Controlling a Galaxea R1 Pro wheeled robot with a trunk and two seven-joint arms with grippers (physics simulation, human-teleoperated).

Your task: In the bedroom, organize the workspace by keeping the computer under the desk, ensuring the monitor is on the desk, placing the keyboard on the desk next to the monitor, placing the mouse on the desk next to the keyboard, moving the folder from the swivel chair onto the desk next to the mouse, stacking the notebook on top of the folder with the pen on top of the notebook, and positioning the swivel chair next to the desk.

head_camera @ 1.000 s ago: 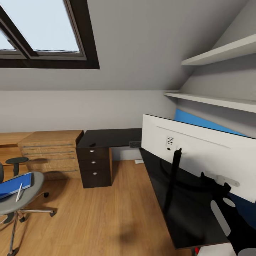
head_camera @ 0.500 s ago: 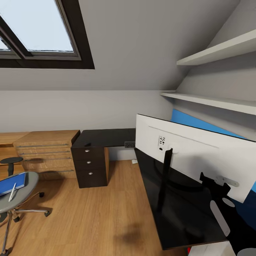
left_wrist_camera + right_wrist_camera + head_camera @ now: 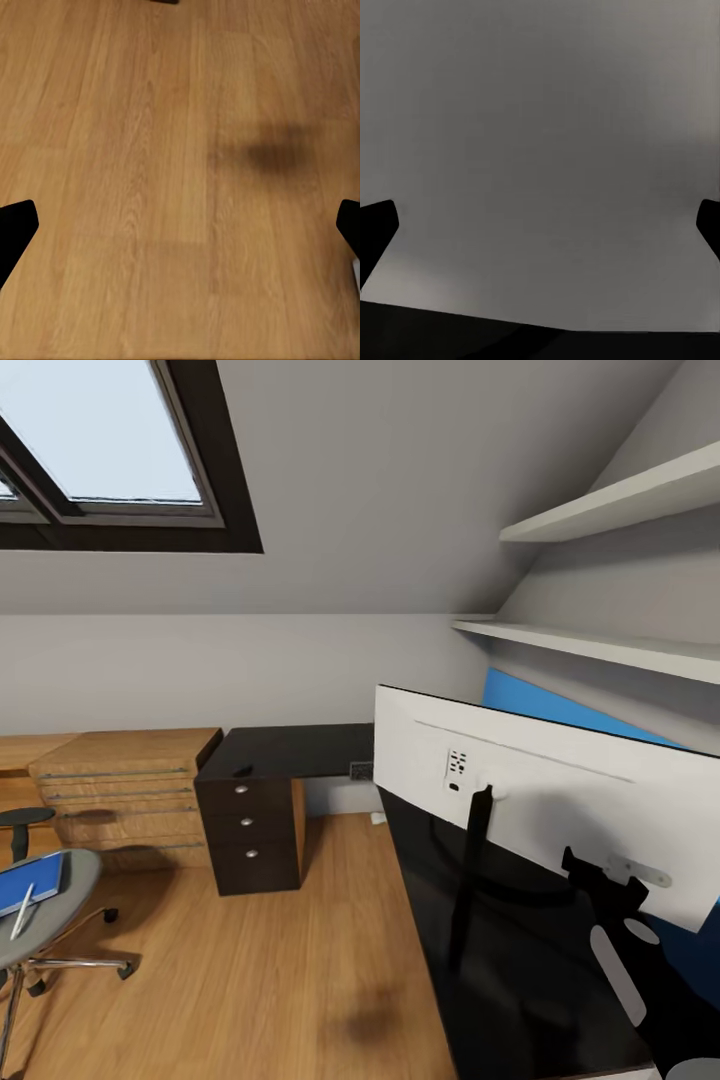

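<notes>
**Operator:** Both grippers stand wide apart on my wrist feeds. My left gripper (image 3: 180, 225) hangs with nothing between its fingers, the dark fingertips (image 3: 15, 225) at the far edges of the picture, above the wooden floor (image 3: 150, 150) and a dark smudge of shadow on it. My right gripper (image 3: 540, 225) is spread the same way, empty, facing a plain grey surface with a black band along one edge.

**Desk:** And the workspace?

**Operator:** From the head camera, the monitor (image 3: 560, 800) stands on the black desk (image 3: 520, 960), its white back toward me, a slim black stand (image 3: 470, 880) under it. My right arm (image 3: 625, 930) rises just in front of the monitor's lower corner. The desk turns a corner toward the far wall, where a dark drawer unit (image 3: 250, 830) sits beneath it.

**Desk:** The chair?

**Operator:** The swivel chair (image 3: 60, 920) is well apart from the desk, at the left edge of the head view. A blue folder (image 3: 28, 885) lies on its grey seat with a white pen (image 3: 22, 910) on top. Beside the drawers is a wooden dresser (image 3: 125, 790). Two white shelves (image 3: 610, 580) run above the desk, and a skylight (image 3: 110, 440) is set in the sloping ceiling.
</notes>
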